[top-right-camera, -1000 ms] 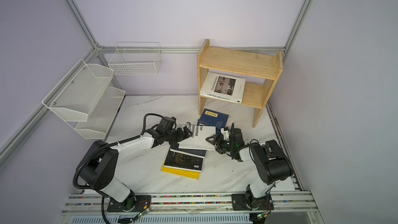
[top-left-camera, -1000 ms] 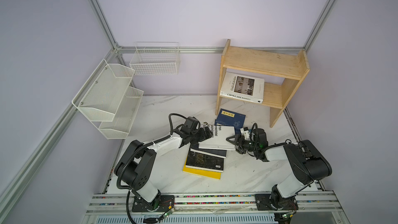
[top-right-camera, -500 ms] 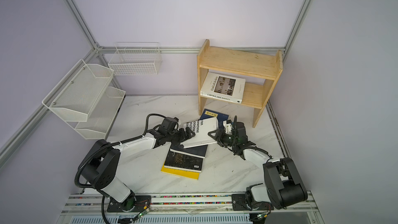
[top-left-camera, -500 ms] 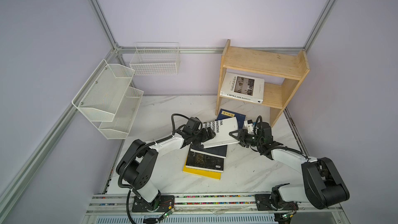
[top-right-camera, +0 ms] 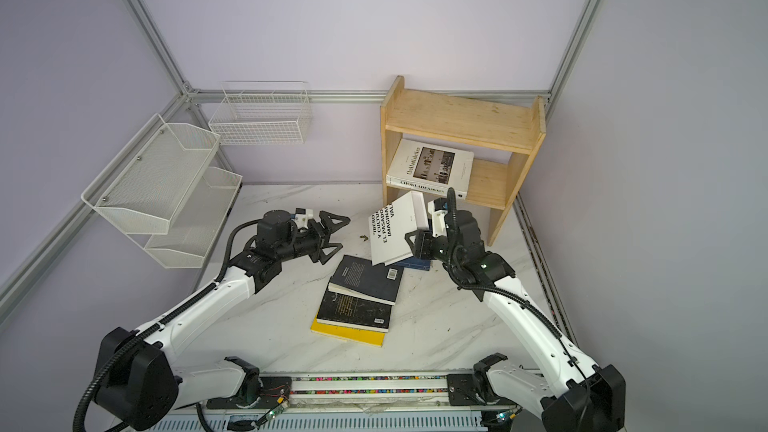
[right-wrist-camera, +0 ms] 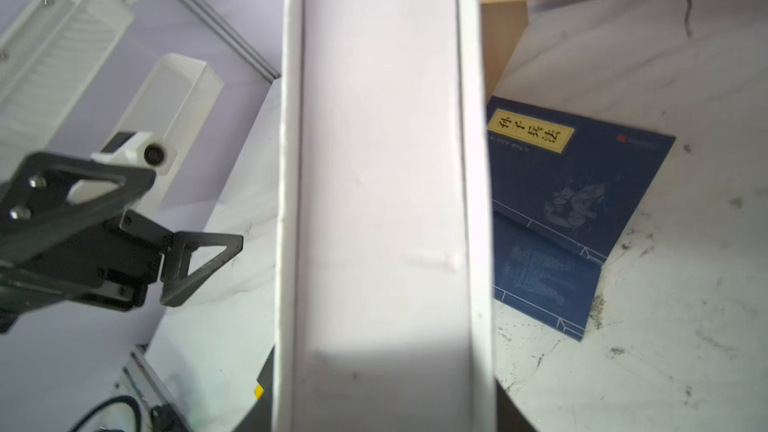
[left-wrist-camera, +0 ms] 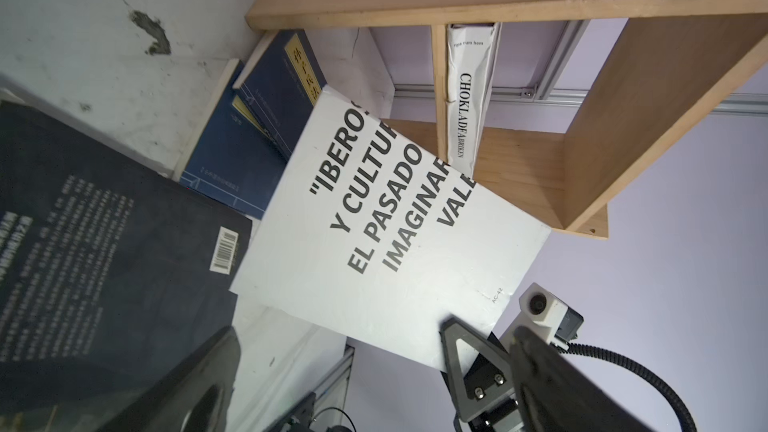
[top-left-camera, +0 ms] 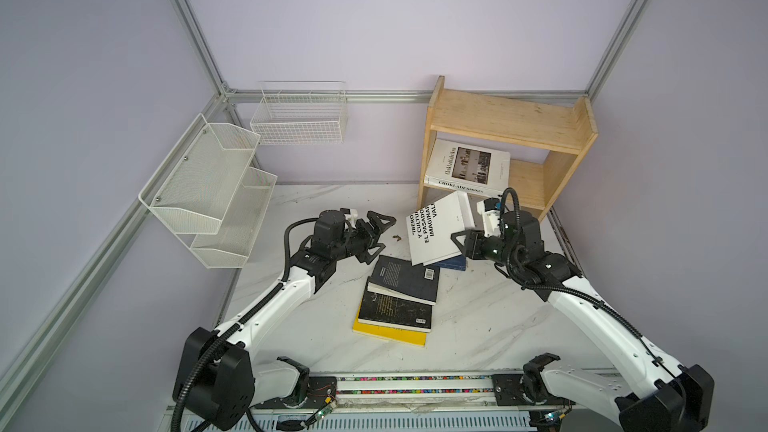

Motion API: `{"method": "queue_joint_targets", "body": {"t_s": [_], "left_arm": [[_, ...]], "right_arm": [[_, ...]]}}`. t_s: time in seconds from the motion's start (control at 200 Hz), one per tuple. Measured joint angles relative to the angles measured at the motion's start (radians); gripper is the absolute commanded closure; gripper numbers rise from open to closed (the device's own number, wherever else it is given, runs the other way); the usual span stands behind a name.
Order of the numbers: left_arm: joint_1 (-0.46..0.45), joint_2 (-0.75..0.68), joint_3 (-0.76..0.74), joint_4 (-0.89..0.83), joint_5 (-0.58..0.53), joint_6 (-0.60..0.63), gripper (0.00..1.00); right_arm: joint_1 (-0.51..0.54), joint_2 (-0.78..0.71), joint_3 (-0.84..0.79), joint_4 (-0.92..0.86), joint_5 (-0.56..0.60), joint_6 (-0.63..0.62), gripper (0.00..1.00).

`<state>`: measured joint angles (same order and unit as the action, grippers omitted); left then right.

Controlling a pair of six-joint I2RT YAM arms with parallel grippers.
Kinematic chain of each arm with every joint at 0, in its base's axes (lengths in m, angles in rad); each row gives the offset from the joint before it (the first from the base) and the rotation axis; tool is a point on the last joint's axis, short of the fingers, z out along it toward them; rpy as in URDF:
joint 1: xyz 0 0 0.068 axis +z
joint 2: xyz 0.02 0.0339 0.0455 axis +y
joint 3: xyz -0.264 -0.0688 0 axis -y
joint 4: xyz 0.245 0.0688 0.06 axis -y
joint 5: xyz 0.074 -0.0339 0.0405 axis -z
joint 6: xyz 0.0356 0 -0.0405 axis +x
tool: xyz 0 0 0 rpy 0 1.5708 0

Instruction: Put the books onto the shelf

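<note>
Marble tabletop (top-left-camera: 478, 326): right gripper (top-left-camera: 459, 238) grips tilted white book (top-left-camera: 432, 230) near shelf (top-left-camera: 498, 122); left gripper (top-left-camera: 384, 233) wide, empty.

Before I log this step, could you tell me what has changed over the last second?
The right gripper closed on the white book at its edge and raised it, tilted, towards the shelf. The left gripper, open, drew back from it. The black and yellow books, the navy books and the book on the shelf stayed put.
</note>
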<state>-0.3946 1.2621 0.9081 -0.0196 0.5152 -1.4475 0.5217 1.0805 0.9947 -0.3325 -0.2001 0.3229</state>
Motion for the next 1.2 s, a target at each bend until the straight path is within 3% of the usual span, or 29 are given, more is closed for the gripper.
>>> {"method": "queue_joint_targets", "body": {"t_s": [0.265,0.41,0.77,0.97,1.2], "left_arm": [[0.003,-0.002,-0.082,0.066,0.108,-0.256,0.0],[0.015,-0.064,-0.215,0.089,0.117,-0.372,0.0],[0.059,-0.394,-0.485,0.107,0.064,-0.555,0.0],[0.139,-0.327,-0.512,0.105,0.14,-0.539,0.0],[0.24,-0.264,-0.511,0.087,0.255,-0.467,0.0]], "right_arm": [[0.453,0.114,0.157,-0.061,0.455,-0.203,0.63],[0.564,0.219,0.161,-0.071,0.623,-0.283,0.63],[0.638,0.229,0.121,-0.082,0.688,-0.38,0.61],[0.757,0.269,0.121,-0.089,0.759,-0.412,0.61],[0.786,0.262,0.092,-0.079,0.8,-0.425,0.59]]}}
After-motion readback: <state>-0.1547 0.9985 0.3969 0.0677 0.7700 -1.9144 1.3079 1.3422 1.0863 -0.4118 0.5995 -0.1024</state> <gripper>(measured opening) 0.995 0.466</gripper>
